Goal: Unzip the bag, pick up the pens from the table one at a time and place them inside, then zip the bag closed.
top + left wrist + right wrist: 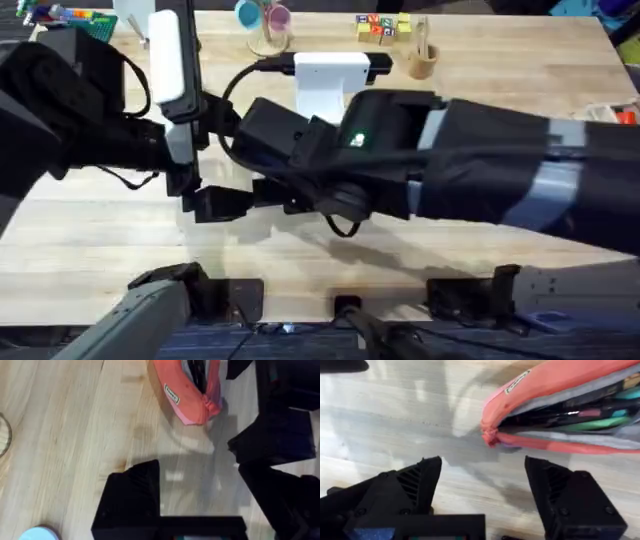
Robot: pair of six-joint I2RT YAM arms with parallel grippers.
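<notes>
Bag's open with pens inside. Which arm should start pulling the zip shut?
Probably the right: its open claw sits just before the bag's gaping end, lined up with the opening. The left claw sits farther from that end.

No legible text anywhere. Bag [187, 397] has a small white sewn tag [171, 394] w/ dark lettering, too blurred to read; same tag seen edge-on in right wrist view [516, 382], also unreadable. Letter blocks [382, 27] at far edge of table [500, 75] show coloured marks, chars too small to make out. Green lit indicator [355, 140] on right arm, a light, no symbol readable.
</notes>
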